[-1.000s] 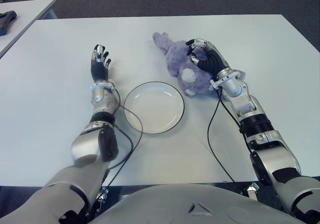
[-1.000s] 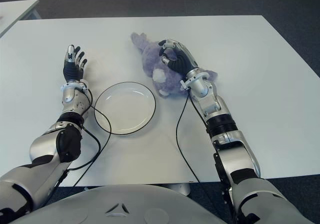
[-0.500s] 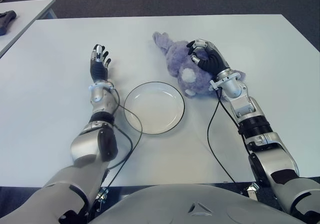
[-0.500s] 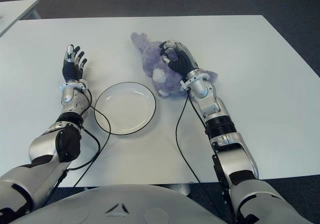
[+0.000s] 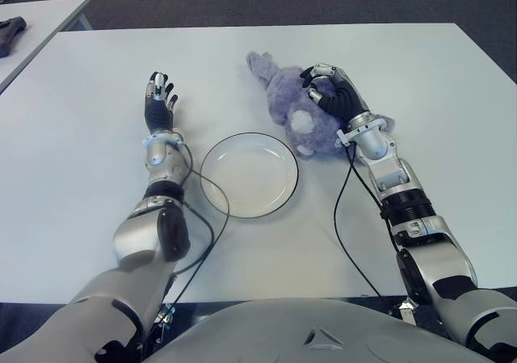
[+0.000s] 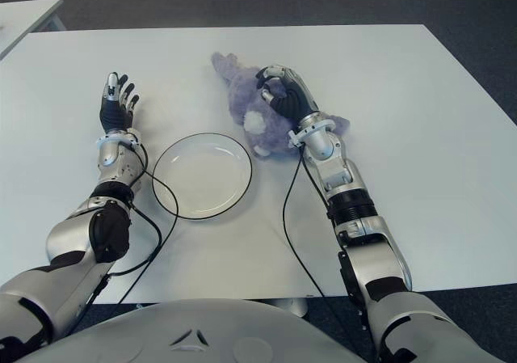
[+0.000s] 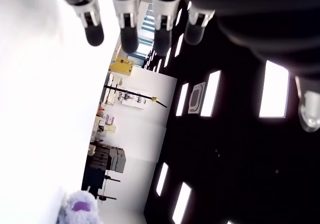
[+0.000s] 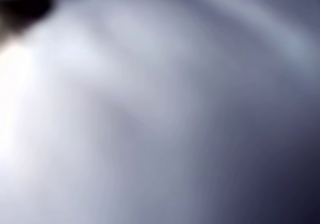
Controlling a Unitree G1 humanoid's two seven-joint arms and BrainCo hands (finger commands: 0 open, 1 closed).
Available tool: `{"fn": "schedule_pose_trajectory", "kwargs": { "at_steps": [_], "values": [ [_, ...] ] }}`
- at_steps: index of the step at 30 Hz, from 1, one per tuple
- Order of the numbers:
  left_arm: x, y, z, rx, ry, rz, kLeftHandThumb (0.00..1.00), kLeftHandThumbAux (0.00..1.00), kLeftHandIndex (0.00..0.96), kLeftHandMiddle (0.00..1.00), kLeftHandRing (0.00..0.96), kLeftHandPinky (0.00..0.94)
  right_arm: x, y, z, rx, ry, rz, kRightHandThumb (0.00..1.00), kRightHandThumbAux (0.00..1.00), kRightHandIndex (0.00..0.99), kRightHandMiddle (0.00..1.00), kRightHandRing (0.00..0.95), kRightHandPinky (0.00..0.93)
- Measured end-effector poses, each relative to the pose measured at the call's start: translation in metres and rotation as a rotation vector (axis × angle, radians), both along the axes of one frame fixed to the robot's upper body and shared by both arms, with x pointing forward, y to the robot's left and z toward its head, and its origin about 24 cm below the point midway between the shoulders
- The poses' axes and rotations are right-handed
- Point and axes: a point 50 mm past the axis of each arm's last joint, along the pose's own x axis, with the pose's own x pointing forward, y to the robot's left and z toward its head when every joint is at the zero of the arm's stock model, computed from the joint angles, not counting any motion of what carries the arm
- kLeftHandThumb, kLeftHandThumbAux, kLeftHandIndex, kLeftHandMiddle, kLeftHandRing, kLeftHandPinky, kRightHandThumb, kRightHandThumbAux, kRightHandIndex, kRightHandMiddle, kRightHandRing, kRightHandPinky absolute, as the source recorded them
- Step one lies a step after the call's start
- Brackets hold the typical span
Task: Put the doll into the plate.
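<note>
A purple plush doll (image 5: 281,96) lies on the white table (image 5: 81,145), just behind and to the right of the plate. My right hand (image 5: 326,90) sits on top of the doll, its fingers curled into the plush. The right wrist view is filled with blurred purple doll fur (image 8: 175,109). The white plate (image 5: 249,174) with a dark rim stands in the middle with nothing in it. My left hand (image 5: 159,100) shows to the left of the plate, fingers (image 7: 125,27) spread and holding nothing.
Black cables trail from both wrists across the table, one (image 5: 343,217) to the right of the plate and one (image 5: 212,225) by its left rim. A second table with a dark object (image 5: 11,31) stands at the far left.
My right forearm has shifted slightly to the left while the hand stays curled on the doll. The doll, the plate and the left hand have not moved.
</note>
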Motion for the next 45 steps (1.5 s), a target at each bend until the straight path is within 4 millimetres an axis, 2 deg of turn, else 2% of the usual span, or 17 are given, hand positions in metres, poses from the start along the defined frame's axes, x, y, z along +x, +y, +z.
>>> {"fn": "schedule_pose_trajectory", "kwargs": {
  "at_steps": [9,16,25,36,45],
  "values": [
    [0.002,-0.011,0.001,0.155,0.031,-0.085,0.0,0.494,0.011,0.066,0.051,0.029,0.0,0.004,0.0,0.025,0.002,0.006,0.703,0.717,0.439,0.866,0.865,0.846],
    [0.006,-0.033,0.001,0.306,0.054,-0.216,0.0,0.494,0.003,0.063,0.046,0.023,-0.001,0.023,-0.006,0.105,0.052,0.034,0.708,0.715,0.44,0.865,0.861,0.85],
    [0.014,-0.059,0.003,0.383,0.076,-0.439,0.0,0.452,0.0,0.053,0.047,0.051,0.003,0.043,-0.015,0.171,0.096,0.069,0.711,0.713,0.44,0.871,0.87,0.86],
    [0.021,-0.05,0.016,0.494,0.089,-0.602,0.0,0.448,0.0,0.042,0.04,0.055,0.005,0.046,-0.02,0.185,0.072,0.077,0.707,0.714,0.44,0.869,0.87,0.859],
    [0.03,-0.046,0.03,0.611,0.102,-0.631,0.0,0.458,0.008,0.036,0.036,0.052,0.005,0.051,-0.02,0.176,0.046,0.077,0.703,0.715,0.439,0.867,0.867,0.853]
  ]
}}
